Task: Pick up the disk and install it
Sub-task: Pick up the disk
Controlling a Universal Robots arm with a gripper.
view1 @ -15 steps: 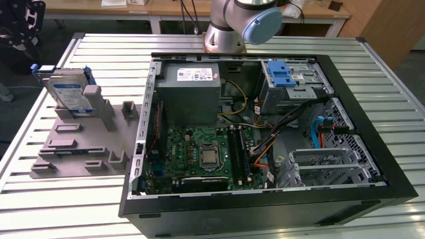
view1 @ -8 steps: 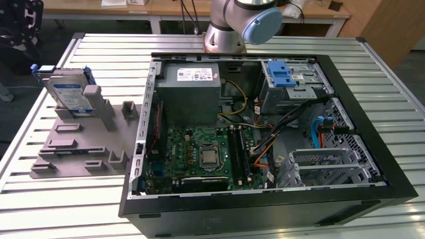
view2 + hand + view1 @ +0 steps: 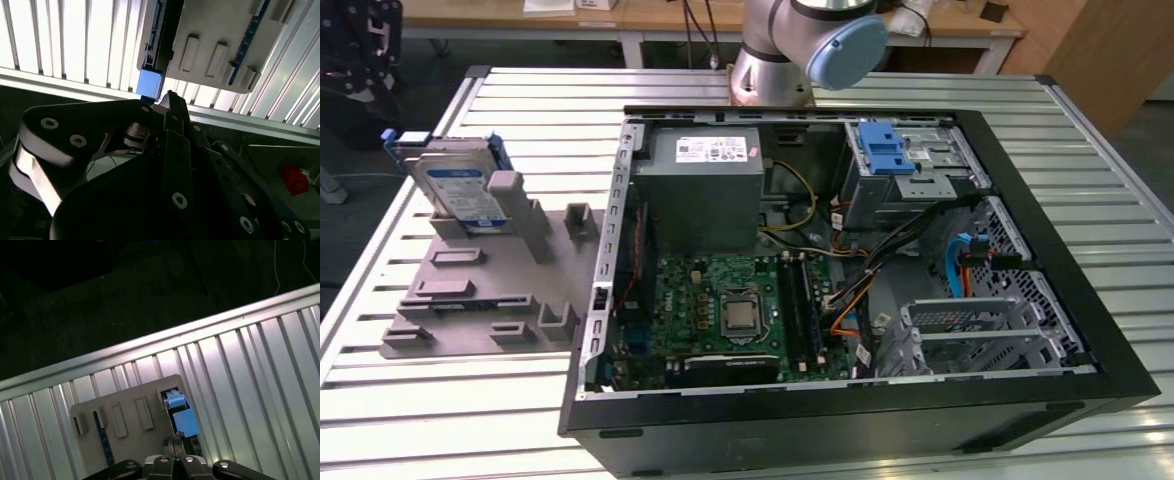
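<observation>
End effector (image 3: 170, 98) overlaps the disk (image 3: 150, 82) — seen edge-on, partly hidden

Metallic disk (image 3: 459, 190), ribbed metal table (image 3: 454, 430)

This looks like a robotics lab or workshop: a robot arm (image 3: 787, 50) stands at a ribbed metal table (image 3: 520, 420) beside an opened desktop computer (image 3: 854, 425), with wooden desks (image 3: 654, 12) behind.

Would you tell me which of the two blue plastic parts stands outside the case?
The one framing the disk, upright in the grey holder at the exterior view's left; the blue tab sits inside the case.
</observation>
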